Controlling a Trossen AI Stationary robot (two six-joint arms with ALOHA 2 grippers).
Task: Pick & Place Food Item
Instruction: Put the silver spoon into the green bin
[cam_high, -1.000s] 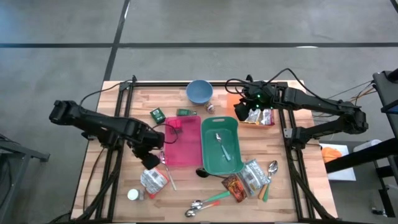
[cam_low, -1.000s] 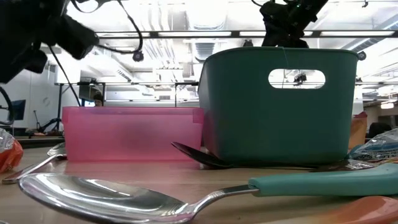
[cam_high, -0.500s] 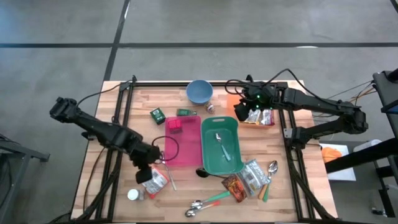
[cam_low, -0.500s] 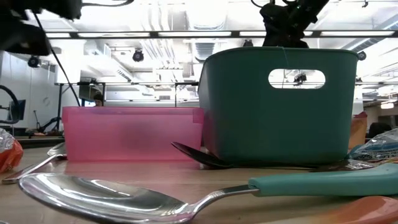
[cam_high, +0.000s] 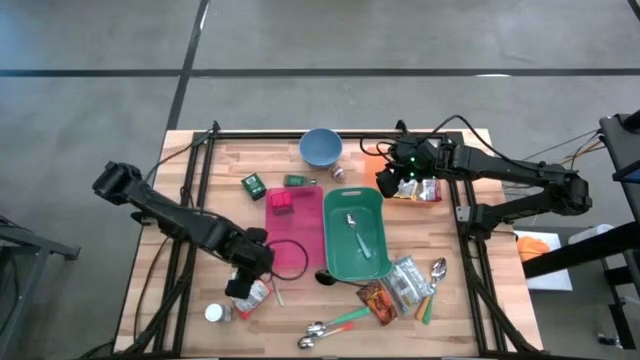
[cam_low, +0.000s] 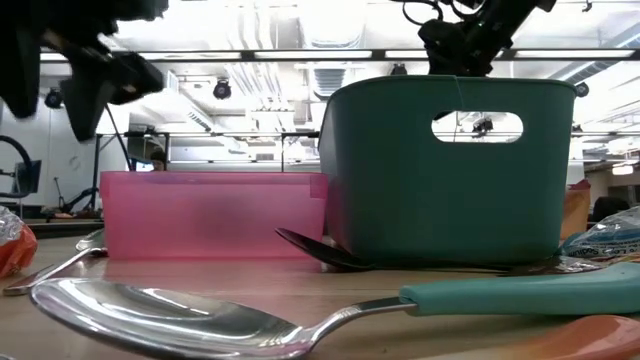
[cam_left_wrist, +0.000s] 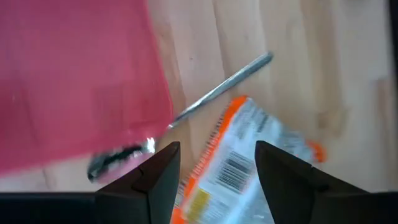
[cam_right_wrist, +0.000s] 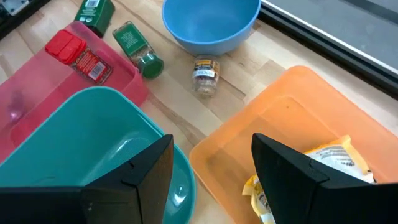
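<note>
Two dark jointed arms with looping black cables, green indicator lights on the right arm (cam_high: 500, 175).

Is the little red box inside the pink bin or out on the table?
Inside. The red box lies in a corner of the pink bin, within its walls.

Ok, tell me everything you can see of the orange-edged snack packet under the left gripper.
The snack packet is a flat, crinkly pouch, foil or plastic by its look, white and silvery with orange edges, a barcode and a yellow patch. It lies flat on the wooden table, at the near-left part, beside the pink tray. A metal spoon lies next to it; whether they touch is unclear. The left gripper hangs above it, fingers open, not gripping.
</note>
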